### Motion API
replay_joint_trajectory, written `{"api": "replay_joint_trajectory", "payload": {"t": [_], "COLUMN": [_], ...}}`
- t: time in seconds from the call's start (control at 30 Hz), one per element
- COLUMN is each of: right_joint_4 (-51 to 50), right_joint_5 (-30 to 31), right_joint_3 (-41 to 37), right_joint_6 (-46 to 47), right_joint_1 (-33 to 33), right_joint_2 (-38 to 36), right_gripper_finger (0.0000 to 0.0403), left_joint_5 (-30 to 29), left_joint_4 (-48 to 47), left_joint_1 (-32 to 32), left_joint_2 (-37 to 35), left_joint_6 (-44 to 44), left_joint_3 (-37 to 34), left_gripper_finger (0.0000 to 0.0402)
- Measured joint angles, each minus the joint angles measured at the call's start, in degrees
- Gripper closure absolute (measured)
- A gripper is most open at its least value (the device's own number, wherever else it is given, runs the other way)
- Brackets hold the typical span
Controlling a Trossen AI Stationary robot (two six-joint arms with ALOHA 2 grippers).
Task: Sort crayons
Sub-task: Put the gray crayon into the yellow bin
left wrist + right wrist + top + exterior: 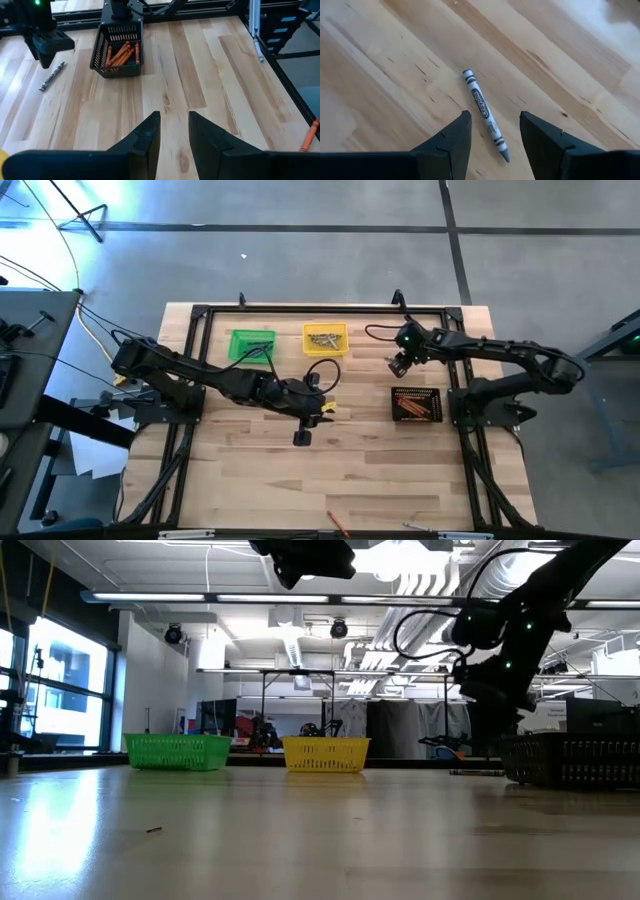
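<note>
Right gripper [491, 135] hangs over bare wood with fingers spread — a grey crayon [485, 114] lies flat on the table [400, 470] between and just ahead of the tips, not touched. In the high view this gripper [398, 364] sits between the yellow bin [325, 338] and the black bin [416, 404], above the boards.

Left gripper [174, 131] is over mid-table, fingers slightly parted with a narrow gap, nothing in them; from above it shows near the centre [303, 436].

Crayon locations:
- orange crayons [121, 52] piled in the black bin [118, 70]
- greyish ones [324, 338] in the yellow bin
- the loose grey one [52, 76] on the wood beside the black bin, under the right arm
- one orange crayon [337, 522] loose near the table's front edge, well apart from the bins — also seen by the left wrist [310, 135]

Green bin [251, 345] stands next to the yellow one; contents can't be made out.
</note>
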Motion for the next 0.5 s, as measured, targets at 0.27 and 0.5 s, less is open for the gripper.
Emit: {"api": "replay_joint_trajectory", "payload": {"t": [0.27, 0.5], "right_joint_4": [4.02, 4.06], "right_joint_5": [0.26, 0.06], "right_joint_3": [0.00, 0.00], "right_joint_6": [-0.45, -1.74], "right_joint_1": [0.02, 0.02], "right_joint_2": [5.03, 8.33], "right_gripper_finger": [0.0242, 0.0242], "left_joint_5": [0.02, 0.02], "left_joint_4": [-0.28, -0.33], "left_joint_1": [0.00, 0.00], "left_joint_2": [0.00, 0.00], "left_joint_6": [0.02, 0.04], "left_joint_3": [0.00, 0.00], "left_gripper_finger": [0.0316, 0.0316]}}
